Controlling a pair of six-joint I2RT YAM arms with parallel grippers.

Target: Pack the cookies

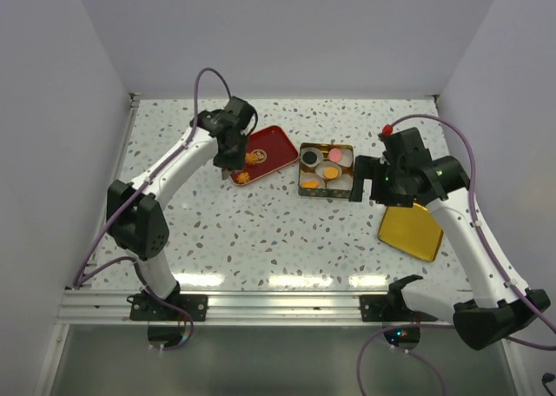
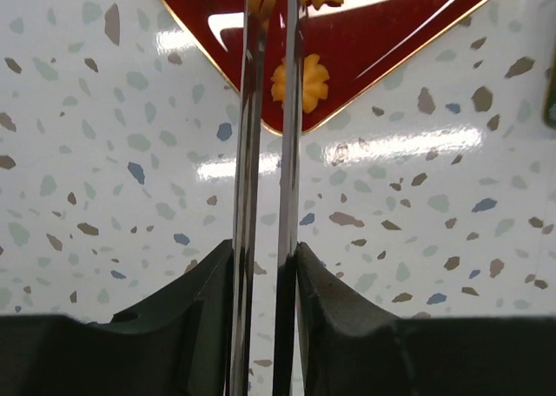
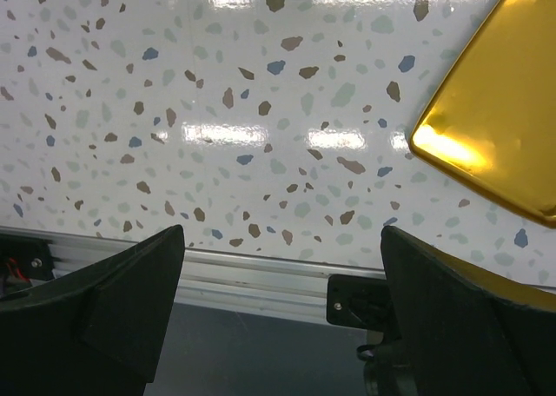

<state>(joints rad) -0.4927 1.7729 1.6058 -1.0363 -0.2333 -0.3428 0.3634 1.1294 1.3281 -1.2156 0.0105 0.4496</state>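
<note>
**Top external.** I am logging the left gripper (image 1: 233, 160) hanging over the near-left part of the red tray (image 1: 278, 140). 2 orange cookies (image 1: 254, 159) are lying on that tray. Just right of it, an open tin (image 1: 326, 194) is holding paper cups (image 1: 339, 175) with dark, pink and orange cookies in them. The right gripper (image 1: 359, 181) is sitting just beside the tin's right wall. A gold lid (image 1: 410, 231) is lying on the bench (image 1: 261, 240) below it.

**Left wrist.** The left gripper (image 2: 265, 250) is clamping metal tongs (image 2: 250, 153), whose blades are nearly together. 1 of the cookies (image 2: 300, 82) is lying beside the right blade. I cannot tell whether the tips are pinching anything.

**Right wrist.** The right gripper (image 3: 282, 235) is spreading wide and holding nothing, with the gold lid (image 3: 495, 127) at the right.
</note>
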